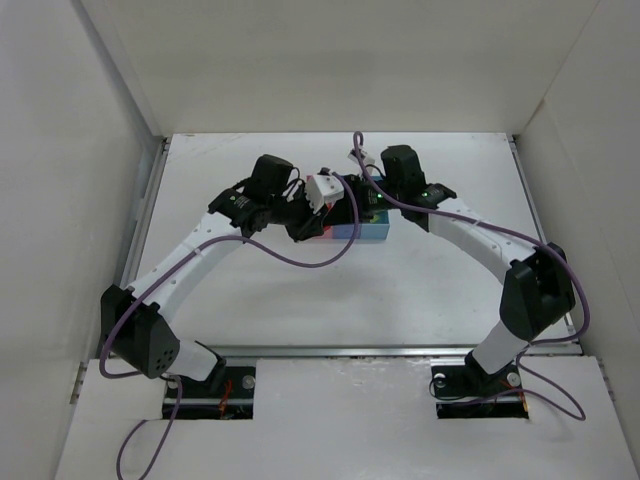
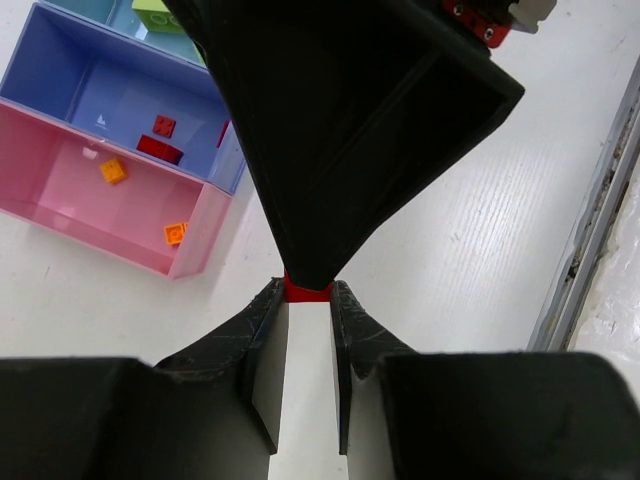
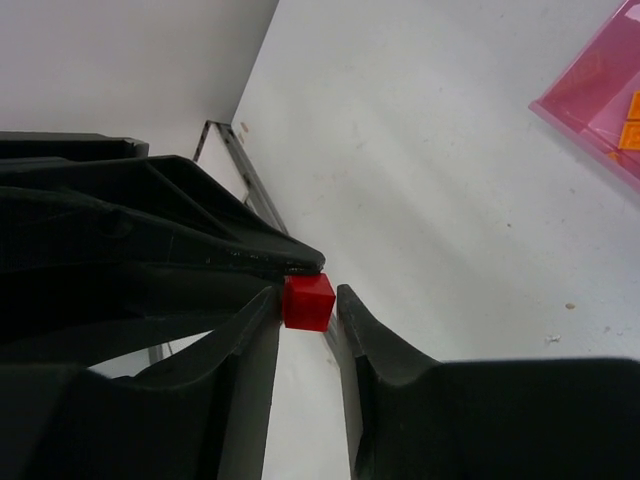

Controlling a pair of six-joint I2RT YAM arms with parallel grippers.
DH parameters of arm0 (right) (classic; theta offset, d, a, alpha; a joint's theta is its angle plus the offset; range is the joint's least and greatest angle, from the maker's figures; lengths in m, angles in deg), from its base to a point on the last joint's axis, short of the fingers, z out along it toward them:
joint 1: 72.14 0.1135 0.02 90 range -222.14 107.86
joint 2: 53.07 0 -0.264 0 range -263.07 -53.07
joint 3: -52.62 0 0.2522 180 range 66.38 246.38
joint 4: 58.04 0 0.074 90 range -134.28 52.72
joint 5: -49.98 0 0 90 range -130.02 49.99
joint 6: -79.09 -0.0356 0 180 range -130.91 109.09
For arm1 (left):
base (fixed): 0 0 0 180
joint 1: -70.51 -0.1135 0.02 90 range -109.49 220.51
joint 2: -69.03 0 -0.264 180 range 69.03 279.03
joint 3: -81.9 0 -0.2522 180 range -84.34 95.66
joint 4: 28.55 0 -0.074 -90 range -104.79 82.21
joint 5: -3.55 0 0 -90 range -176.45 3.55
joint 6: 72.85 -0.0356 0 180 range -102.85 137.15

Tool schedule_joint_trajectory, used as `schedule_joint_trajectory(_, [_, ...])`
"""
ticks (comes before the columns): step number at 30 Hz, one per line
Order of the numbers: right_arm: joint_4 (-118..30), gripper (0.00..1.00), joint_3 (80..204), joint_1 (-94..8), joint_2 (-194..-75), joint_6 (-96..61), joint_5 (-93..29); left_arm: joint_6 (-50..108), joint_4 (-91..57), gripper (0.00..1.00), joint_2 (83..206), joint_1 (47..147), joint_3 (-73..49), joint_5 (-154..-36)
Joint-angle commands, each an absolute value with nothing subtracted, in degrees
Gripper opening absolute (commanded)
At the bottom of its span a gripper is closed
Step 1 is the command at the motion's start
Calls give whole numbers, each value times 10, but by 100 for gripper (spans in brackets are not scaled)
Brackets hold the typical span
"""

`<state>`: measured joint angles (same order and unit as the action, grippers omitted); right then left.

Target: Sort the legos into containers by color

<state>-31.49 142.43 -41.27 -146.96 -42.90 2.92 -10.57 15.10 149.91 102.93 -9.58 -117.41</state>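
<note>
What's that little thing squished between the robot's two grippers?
A tiny red lego brick. It sits between the fingertips of the right gripper and of the left gripper; both wrist views show it.

Bright, even overhead light; soft shadows; sharp focus.

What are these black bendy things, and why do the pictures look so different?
Those are two robot arms on a white table. One picture looks down from above. The other two come from a camera on each wrist, so the fingers look huge. The left fingers and right fingers both seem to pinch one red brick. Beside them sits a tray: its pink bin holds orange bricks, and its blue bin holds red bricks.
</note>
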Motion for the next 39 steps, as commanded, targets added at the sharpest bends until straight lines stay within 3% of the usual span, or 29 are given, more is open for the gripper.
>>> schedule_joint_trajectory(1, [-339, 34, 1445, -409, -1472, -427, 45, -98, 139, 0, 1495, 1030, -78, -1178])
schedule_joint_trajectory(6, [-339, 0, 1445, -409, -1472, -427, 45, -98, 139, 0, 1495, 1030, -78, -1172])
schedule_joint_trajectory(19, [-328, 0, 1364, -488, -1396, -438, -61, -116, 144, 0, 1472, 1025, -210, -1144])
schedule_joint_trajectory(39, [-317, 0, 1347, -532, -1355, -433, -68, -133, 132, 0, 1472, 1002, -266, -1127])
